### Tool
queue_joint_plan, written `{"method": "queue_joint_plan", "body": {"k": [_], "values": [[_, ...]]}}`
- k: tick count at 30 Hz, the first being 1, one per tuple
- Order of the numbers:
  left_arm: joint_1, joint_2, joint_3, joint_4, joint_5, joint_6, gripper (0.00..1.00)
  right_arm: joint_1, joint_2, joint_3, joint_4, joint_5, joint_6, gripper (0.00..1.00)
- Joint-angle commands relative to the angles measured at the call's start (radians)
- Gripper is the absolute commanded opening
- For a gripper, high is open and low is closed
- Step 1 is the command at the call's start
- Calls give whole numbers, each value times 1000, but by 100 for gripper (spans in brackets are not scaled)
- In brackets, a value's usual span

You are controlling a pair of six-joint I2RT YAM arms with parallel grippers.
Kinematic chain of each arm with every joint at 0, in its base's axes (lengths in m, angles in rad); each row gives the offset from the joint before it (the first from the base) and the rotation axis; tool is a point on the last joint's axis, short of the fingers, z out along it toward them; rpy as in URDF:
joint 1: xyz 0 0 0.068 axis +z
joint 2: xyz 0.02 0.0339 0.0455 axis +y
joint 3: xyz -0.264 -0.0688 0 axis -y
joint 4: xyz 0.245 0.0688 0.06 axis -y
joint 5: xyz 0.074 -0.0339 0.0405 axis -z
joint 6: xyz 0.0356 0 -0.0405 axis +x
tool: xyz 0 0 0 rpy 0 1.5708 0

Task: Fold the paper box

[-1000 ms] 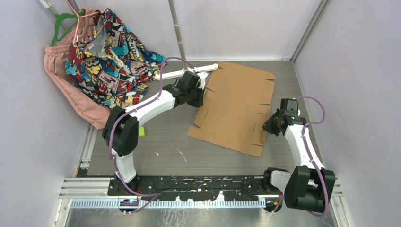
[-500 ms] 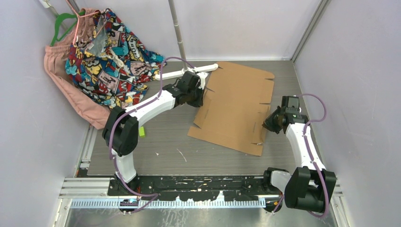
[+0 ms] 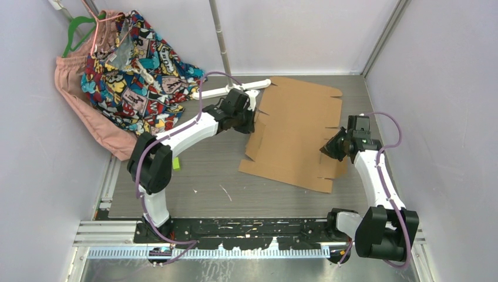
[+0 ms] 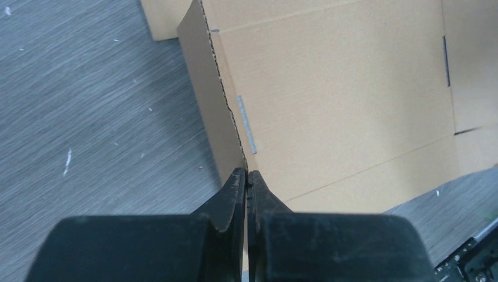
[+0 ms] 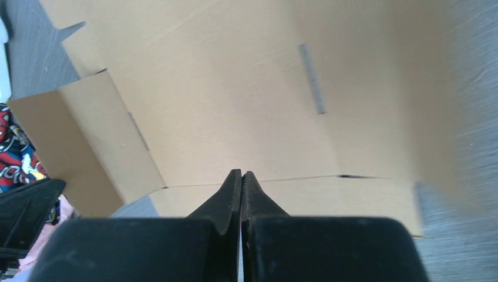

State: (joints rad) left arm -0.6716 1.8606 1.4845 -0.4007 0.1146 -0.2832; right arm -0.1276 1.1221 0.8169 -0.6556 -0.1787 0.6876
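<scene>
The paper box (image 3: 296,132) is a brown die-cut cardboard sheet lying open on the grey table, right of centre. My left gripper (image 3: 251,122) is shut at the sheet's left edge. In the left wrist view its tips (image 4: 246,174) pinch the free upper edge of a side flap (image 4: 214,117) that stands up from the main panel (image 4: 340,88). My right gripper (image 3: 327,147) is shut at the sheet's right side. In the right wrist view its tips (image 5: 241,174) are in the air above the cardboard (image 5: 235,106). The left jaws clamp the flap's edge; the right jaws are empty.
A heap of colourful printed clothes (image 3: 132,64) and a pink garment (image 3: 88,117) lie at the back left with a green hanger (image 3: 73,29). A white bar (image 3: 232,90) lies behind the left arm. A small green piece (image 3: 175,163) sits near the left arm. Enclosure walls stand close on all sides.
The right gripper has closed fully and moved up and left. The sheet has shifted slightly to the right. The left gripper has barely moved.
</scene>
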Motion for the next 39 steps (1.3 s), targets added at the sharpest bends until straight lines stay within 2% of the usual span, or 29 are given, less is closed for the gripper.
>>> {"method": "queue_joint_plan", "body": {"k": [1, 8, 10, 11, 13, 14, 17, 18, 20, 23, 28, 32, 35, 39], "values": [[-27, 4, 45, 60, 81, -39, 1, 17, 1, 45, 71, -53, 41, 1], [-42, 11, 48, 84, 104, -63, 1, 33, -2, 48, 73, -53, 37, 2], [-42, 5, 49, 67, 72, -52, 1, 33, -4, 67, 42, -16, 8, 9], [-42, 1, 51, 53, 50, -43, 4, 33, -2, 77, 32, 3, -6, 13], [-41, -13, 53, 18, -3, -21, 30, 33, 8, 101, 14, 47, -29, 24], [-40, -21, 51, 9, -34, -11, 38, 33, 20, 113, 8, 77, -38, 27], [-9, -33, 47, 9, -46, -8, 46, 24, 59, 147, 4, 135, -60, 39], [5, -30, 55, 5, -42, -9, 48, 18, 74, 158, 2, 148, -66, 47], [31, -12, 92, -10, -21, -5, 50, 3, 101, 171, 2, 172, -74, 55], [56, 58, 191, -27, 36, 6, 52, -39, 128, 169, 18, 212, -69, 60], [83, 221, 420, -71, 150, 13, 52, -112, 159, 163, 63, 192, -60, 65], [97, 308, 476, -28, 239, 3, 52, -177, 174, 169, 72, 194, -63, 68], [106, 360, 518, -18, 262, -3, 52, -239, 181, 157, 93, 141, -53, 70], [129, 423, 575, -34, 259, -3, 51, -284, 215, 156, 99, 147, -65, 72]]}}
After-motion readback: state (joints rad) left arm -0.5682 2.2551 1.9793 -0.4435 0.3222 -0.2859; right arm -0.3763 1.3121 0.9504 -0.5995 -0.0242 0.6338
